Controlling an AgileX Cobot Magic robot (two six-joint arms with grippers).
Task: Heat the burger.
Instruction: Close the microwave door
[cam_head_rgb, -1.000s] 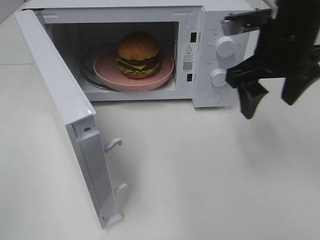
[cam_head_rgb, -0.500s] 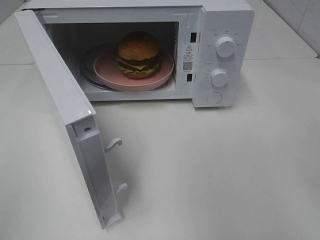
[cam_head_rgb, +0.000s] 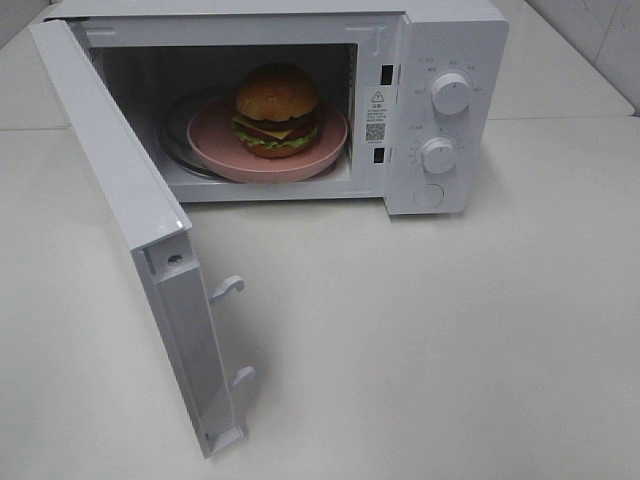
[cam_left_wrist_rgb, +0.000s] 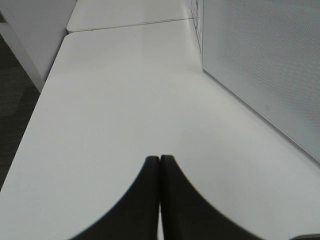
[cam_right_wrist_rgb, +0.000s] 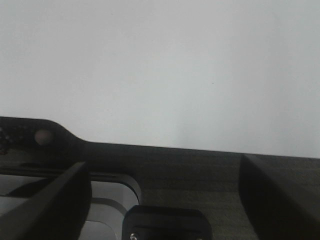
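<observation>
The burger (cam_head_rgb: 277, 108) is being carried on a pink plate (cam_head_rgb: 210, 140) inside the cavity of the microwave (cam_head_rgb: 470, 40), which is being left wide open. Its door (cam_head_rgb: 110, 170) is being held swung out toward the left of the high view, over the table (cam_head_rgb: 420, 330). Neither arm is being shown in that view. The left gripper (cam_left_wrist_rgb: 160, 159) is being kept pressed together with nothing between its fingers, low over the table and beside the door's perforated outer face (this is being shown only by its own wrist camera). The right gripper (cam_right_wrist_rgb: 164, 165) is being held spread wide and empty, with no part of the oven being shown in its wrist view.

Loading is being judged as done, so shutting the door is being taken as the step in hand. The left arm is being favoured for it, since it is being placed on the door's outer side. A good push is being made with the closed fingers laid flat against the panel near its free edge, far from the hinge. It is being led along the door's arc rather than straight in, so that the oven is not being shoved across the table. The two latch hooks (cam_head_rgb: 228, 288) are being driven fully into their slots beside the cavity, and only then are the knobs (cam_head_rgb: 451, 93) being approached
</observation>
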